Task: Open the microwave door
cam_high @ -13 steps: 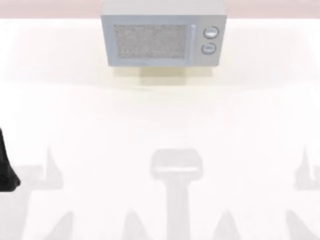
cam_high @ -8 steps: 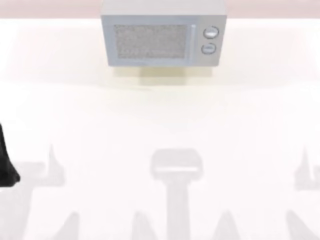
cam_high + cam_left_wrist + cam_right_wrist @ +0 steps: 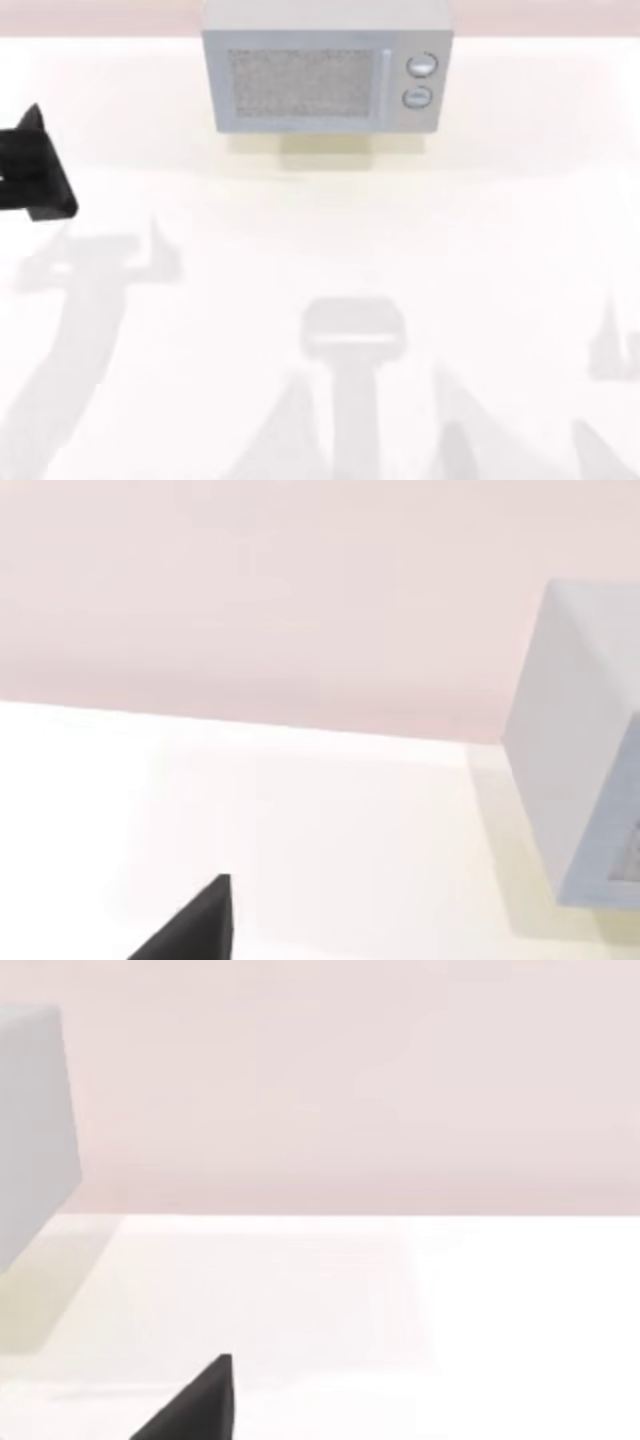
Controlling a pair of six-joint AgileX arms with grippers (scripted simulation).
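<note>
The light grey microwave (image 3: 328, 20) stands at the far middle of the table, facing the near edge. Its door (image 3: 300, 85), with a speckled mesh window, lies flush with the front, and the slim vertical handle (image 3: 386, 85) runs along its right side. Two round knobs (image 3: 421, 66) sit on the panel to the right of the door. My left gripper (image 3: 40, 165) hovers at the table's left edge, far to the left of the microwave and apart from it. Its wrist view catches the microwave's side (image 3: 560, 730). My right gripper is out of the top view; only a black part of it (image 3: 195, 1405) shows in its wrist view, with the microwave (image 3: 30, 1120) off to one side.
The white table (image 3: 320, 250) carries grey shadows of the arms across its near half. A pale pink wall (image 3: 100, 15) runs behind the microwave along the far edge.
My left gripper has risen from the near left edge toward the far side and now sits level with the microwave's front. The door has not moved.
</note>
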